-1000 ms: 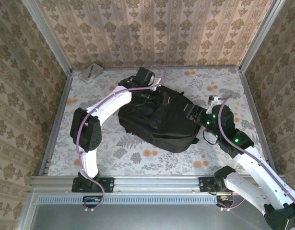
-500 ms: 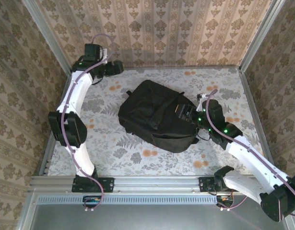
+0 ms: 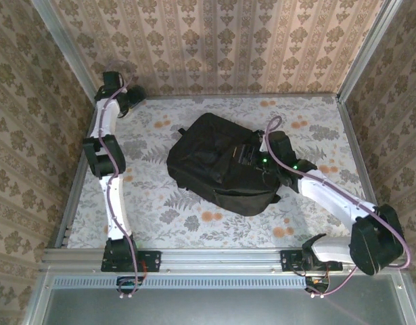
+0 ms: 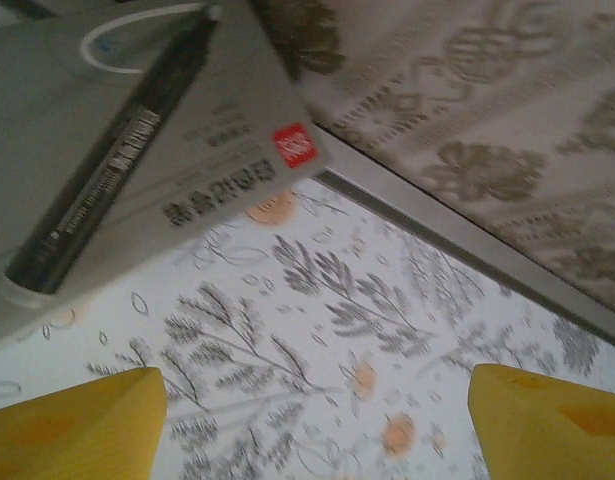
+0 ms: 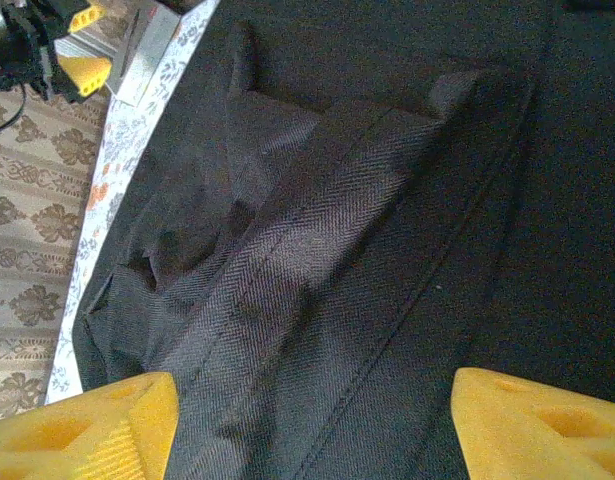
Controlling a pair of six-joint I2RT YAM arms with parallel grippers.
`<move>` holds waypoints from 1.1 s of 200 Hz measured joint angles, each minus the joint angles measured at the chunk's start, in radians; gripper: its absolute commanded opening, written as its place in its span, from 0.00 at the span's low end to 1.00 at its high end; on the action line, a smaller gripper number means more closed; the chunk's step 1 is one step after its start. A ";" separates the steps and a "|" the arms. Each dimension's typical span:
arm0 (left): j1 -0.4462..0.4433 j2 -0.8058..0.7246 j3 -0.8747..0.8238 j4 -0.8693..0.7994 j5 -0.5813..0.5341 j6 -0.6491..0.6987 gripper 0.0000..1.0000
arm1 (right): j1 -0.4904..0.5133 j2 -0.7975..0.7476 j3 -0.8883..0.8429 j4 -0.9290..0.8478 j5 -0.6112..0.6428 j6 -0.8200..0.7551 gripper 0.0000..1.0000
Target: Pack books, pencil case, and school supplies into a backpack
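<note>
Two end effectors have shifted since a second ago. The left end effector (image 4: 317, 425), which was then reaching over the far end of the backpack (image 3: 214, 166), now hangs at the far-left corner of the counter (image 3: 194, 210). Its yellow fingers are spread wide with nothing between them. The right end effector (image 5: 307, 425), then at the backpack's right edge, now sits over its middle, also wide and gripping nothing. The backpack has not moved.

White cloth printed with grey ferns and orange blooms covers the counter. A grey metal rail (image 4: 437, 215) borders it below beige patterned wallpaper (image 3: 221, 40).

A grey booklet (image 4: 227, 115) with a dark pen (image 4: 107, 160) lying on it sits just beyond the left fingers, near the rail. The black backpack lies mid-counter under the right end effector, well apart from the left.
</note>
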 measured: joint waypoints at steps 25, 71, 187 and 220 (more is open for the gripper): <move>0.026 0.054 0.027 0.091 0.053 -0.077 0.78 | 0.000 0.059 0.005 0.024 -0.031 0.002 0.73; 0.037 0.099 0.088 0.190 0.115 -0.158 0.76 | 0.000 0.147 0.014 0.042 -0.070 0.004 0.73; 0.069 0.160 0.119 0.211 0.075 -0.314 0.82 | 0.000 0.180 0.015 0.074 -0.100 0.029 0.72; 0.080 0.117 0.045 0.217 0.087 -0.390 0.82 | 0.000 0.180 0.015 0.074 -0.100 0.035 0.73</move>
